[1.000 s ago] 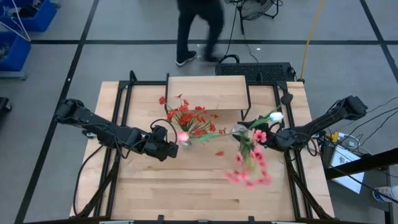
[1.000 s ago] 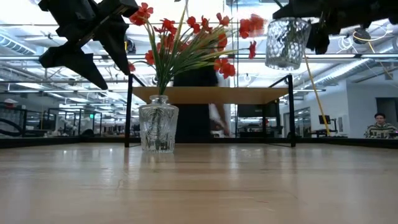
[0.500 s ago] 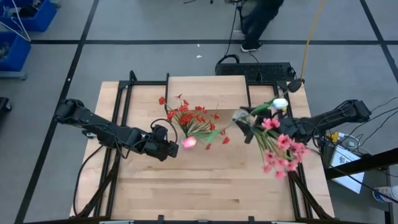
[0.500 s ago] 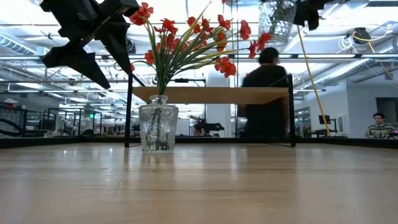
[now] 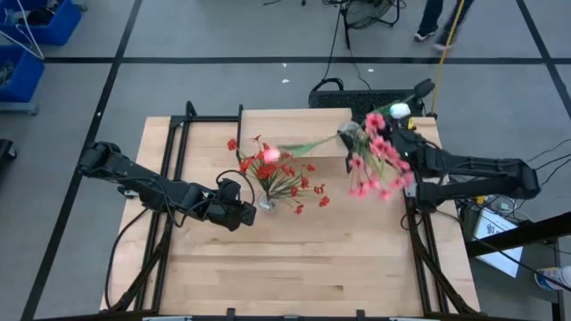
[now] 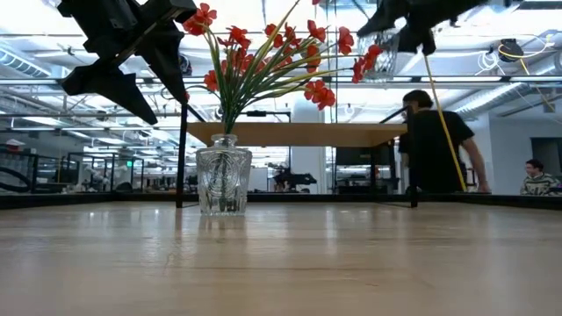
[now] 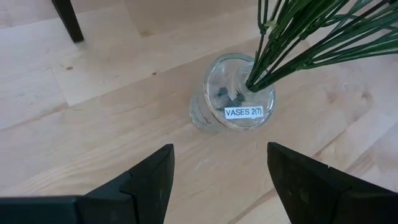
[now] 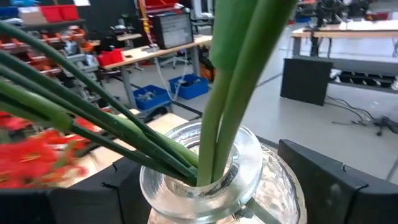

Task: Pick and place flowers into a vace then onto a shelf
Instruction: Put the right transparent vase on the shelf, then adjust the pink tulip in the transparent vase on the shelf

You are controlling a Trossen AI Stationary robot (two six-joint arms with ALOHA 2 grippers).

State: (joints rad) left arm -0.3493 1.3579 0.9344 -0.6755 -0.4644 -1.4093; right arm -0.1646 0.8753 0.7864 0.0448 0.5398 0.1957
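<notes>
Even, bright overhead light, soft shadows on the counter [image 5: 294,259]; ceiling lamps glare in the low view; red blossoms [image 8: 28,155] blurred in right wrist view.

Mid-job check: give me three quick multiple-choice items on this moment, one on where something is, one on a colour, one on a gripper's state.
1. Where does the vase with the red flowers stand?
A. on the shelf
B. on the tabletop in front of the shelf
C. on the floor

2. What colour are the blossoms in the vase that the right gripper carries?
A. pink
B. blue
C. yellow

3. How is the left gripper?
A. shut on a stem
B. shut on the vase
C. open, holding nothing

Answers:
1 B: the vase with the red flowers rests on the wood before the shelf.
2 A: pink blossoms trail from the raised vase in the right gripper.
3 C: the left gripper is spread above the vase.
</notes>
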